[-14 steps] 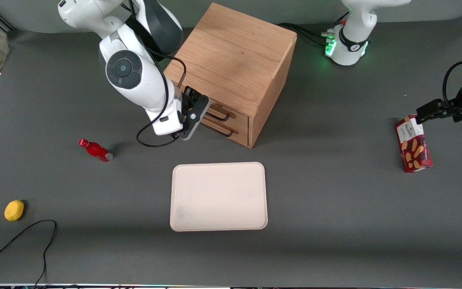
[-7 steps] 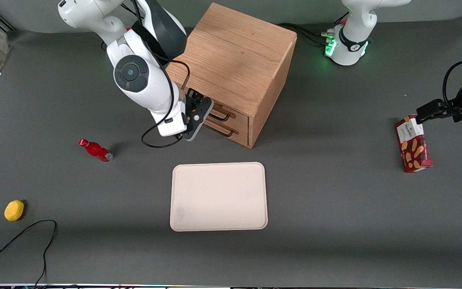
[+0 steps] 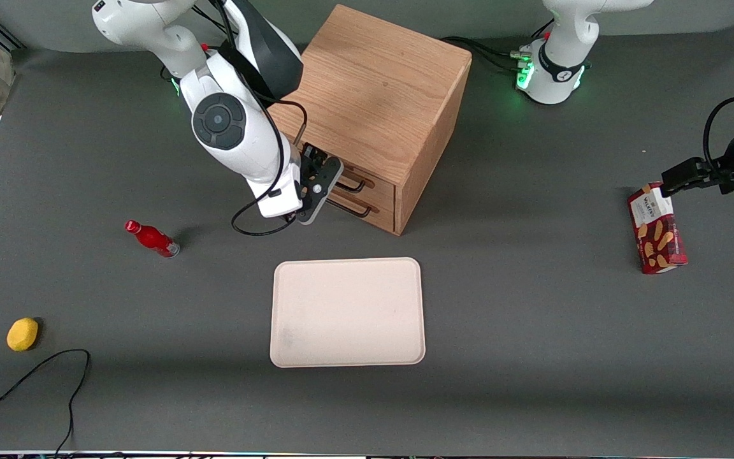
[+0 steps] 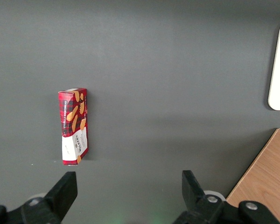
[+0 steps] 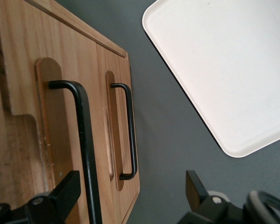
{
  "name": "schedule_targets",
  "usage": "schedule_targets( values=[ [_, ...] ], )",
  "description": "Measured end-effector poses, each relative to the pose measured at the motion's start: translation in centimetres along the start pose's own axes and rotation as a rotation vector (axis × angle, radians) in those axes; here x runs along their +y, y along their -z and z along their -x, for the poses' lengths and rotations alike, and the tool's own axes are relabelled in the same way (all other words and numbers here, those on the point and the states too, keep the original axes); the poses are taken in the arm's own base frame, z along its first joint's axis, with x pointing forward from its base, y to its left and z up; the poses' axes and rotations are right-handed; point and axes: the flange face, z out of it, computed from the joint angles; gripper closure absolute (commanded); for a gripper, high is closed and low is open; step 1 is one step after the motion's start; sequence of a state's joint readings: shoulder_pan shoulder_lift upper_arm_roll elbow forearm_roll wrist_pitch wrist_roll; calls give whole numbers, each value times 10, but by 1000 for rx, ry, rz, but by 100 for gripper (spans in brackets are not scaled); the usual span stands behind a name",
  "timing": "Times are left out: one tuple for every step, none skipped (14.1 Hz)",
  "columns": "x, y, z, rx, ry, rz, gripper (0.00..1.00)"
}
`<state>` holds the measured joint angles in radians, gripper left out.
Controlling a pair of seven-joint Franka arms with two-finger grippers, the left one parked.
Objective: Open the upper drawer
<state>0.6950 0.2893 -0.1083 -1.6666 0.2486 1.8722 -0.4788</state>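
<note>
1. Table [image 3: 532, 357]: grey, fills almost the whole front view.
2. Cabinet [image 3: 373, 95]: big wooden box in the upper middle of the front view, two drawers on one face.
3. Tray [image 3: 348, 312]: pale, bare, in the middle of the front view, nearer to the camera than the cabinet.
4. Upper drawer [image 3: 376, 182]: top one of the two, right under the cabinet's top board. Looks fully shut, front flat with the lower drawer's front. Faces slantwise, toward the front camera and toward the working arm's end of the table. Long way runs level along that face; pull would go straight out from it.
5. Gripper [image 5: 130, 186]: in front of the drawers, near the middle of the front view. Fingers spread wide apart, pinching nothing.
6. Handle [image 5: 86, 140] of the upper drawer: thin black bar, long way same as the drawer front. Seems to pass between the spread fingers, just beside one of them.
7. Done so far, by the look of it: reaching the handle. Left to do: close on the bar, then pull the drawer out.
</note>
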Motion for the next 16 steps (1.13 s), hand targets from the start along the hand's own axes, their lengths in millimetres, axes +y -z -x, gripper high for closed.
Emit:
schedule_targets(
  values=[
    [0,-3,0,3,-1,2,0],
    [0,-6,0,2,0,2,0],
    [-1,-8,0,2,2,1,0],
    [-3,-10,-1,4,4,2,0],
    [-4,-11,-1,4,6,2,0],
    [-4,-11,-1,4,7,2,0],
    [-4,-11,-1,4,7,2,0],
    [-4,-11,-1,4,6,2,0],
    [-4,-12,-1,5,6,3,0],
    [-3,-14,-1,7,5,4,0],
    [-3,-17,0,8,7,5,0],
    [-3,-20,0,9,12,6,0],
    [-3,-22,0,11,15,8,0],
    [-3,-24,1,10,15,8,0],
    [-3,-25,1,11,16,8,0],
    [-3,-25,1,12,16,9,0]
  ],
)
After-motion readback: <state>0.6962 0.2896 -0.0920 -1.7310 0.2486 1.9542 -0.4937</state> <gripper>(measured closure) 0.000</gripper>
